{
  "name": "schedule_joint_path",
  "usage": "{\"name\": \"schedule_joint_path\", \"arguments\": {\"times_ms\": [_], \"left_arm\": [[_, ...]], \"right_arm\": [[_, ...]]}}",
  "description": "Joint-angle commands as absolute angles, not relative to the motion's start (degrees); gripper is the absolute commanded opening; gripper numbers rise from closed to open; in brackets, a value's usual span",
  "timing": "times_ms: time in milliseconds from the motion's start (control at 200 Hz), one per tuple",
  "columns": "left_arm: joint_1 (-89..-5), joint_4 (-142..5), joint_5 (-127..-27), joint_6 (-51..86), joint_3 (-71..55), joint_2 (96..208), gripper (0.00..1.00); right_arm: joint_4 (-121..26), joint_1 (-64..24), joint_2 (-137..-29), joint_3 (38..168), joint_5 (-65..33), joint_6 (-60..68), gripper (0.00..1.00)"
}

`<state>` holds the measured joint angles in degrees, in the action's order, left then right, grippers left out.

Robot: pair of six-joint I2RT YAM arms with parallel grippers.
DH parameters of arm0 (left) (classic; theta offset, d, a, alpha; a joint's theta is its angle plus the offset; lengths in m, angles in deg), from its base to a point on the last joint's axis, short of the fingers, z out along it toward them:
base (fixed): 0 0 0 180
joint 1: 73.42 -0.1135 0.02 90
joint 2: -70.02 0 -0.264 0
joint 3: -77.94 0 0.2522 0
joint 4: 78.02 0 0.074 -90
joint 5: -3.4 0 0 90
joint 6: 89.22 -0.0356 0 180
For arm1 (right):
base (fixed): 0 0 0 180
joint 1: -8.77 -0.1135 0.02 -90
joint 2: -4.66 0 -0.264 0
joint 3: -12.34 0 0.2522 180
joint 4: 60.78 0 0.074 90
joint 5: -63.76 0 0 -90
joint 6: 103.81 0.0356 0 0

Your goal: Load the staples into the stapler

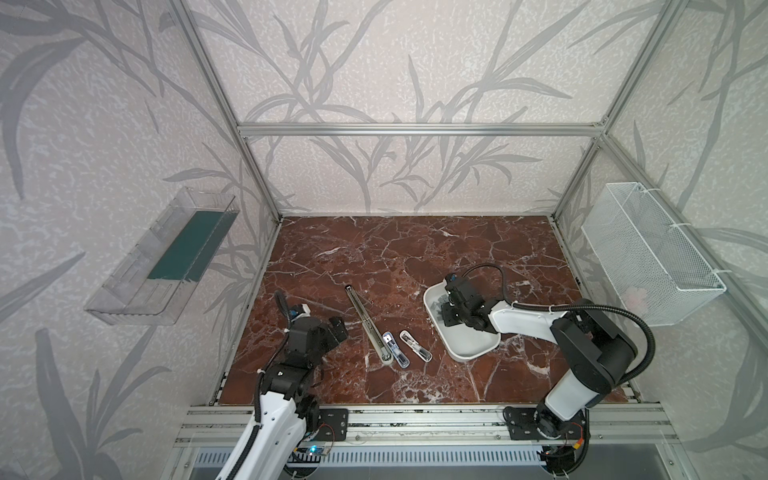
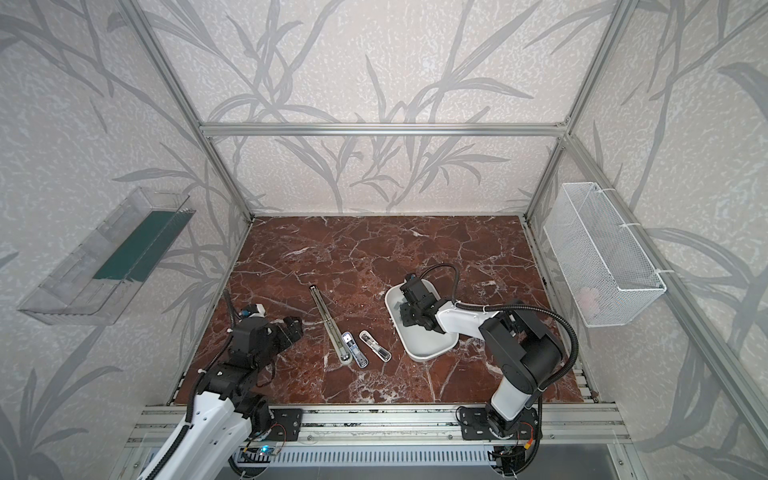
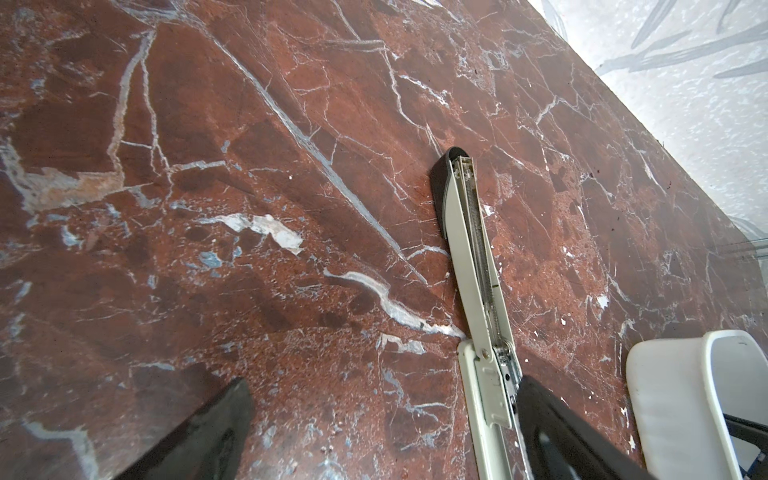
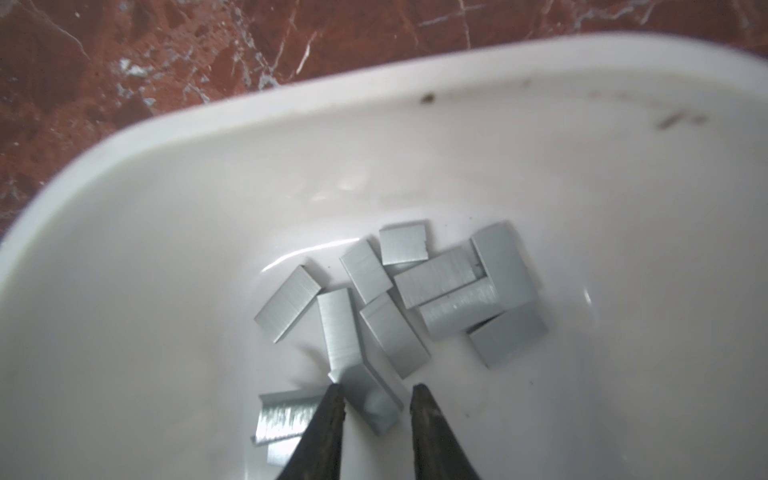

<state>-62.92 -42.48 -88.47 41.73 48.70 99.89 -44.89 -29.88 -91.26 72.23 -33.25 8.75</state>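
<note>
In the right wrist view, one staple strip (image 4: 282,409) lies partly behind a fingertip (image 4: 332,419) (tray (image 4: 266,108) rim blurred, cropped).

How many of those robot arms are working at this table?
2. The left arm stands front left, left hand open beside the long stapler; the right arm reaches into the white tray, right hand over the staples.

Staples (image 4: 436,282): brushed grey metal, satin sheen, fine parallel lines. Tray (image 4: 208,174): smooth glossy white plastic. Counter (image 3: 208,208): polished red-brown marble look, white veins. Stapler (image 3: 469,257): cream painted metal, bare steel spring, black plastic tip. Basket (image 1: 648,249): white wire mesh. Wall bin (image 1: 137,291): clear smooth plastic
</note>
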Motion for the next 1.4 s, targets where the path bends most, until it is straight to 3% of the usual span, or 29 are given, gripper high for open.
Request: {"name": "schedule_joint_path", "arguments": {"times_ms": [0, 775, 1035, 1395], "left_arm": [[-62.7, -42.6, -89.4, 41.5, 47.6, 99.5, 0.99], [-62.7, -42.6, -89.7, 41.5, 47.6, 99.6, 0.99], [-62.7, -42.7, -89.7, 41.5, 47.6, 99.5, 0.99], [-62.7, -42.6, -89.7, 41.5, 47.7, 99.6, 0.99]], "right_arm": [[-40.8, -30.3, -92.2, 74.4, -36.4, 7.9, 0.29], [-41.3, -32.1, -97.9, 78.0, -36.9, 1.9, 0.32], [-39.2, -32.2, -98.1, 78.3, -43.0, 4.9, 0.3], [-37.7, -32.2, -87.7, 72.5, -46.3, 10.7, 0.23]]}}
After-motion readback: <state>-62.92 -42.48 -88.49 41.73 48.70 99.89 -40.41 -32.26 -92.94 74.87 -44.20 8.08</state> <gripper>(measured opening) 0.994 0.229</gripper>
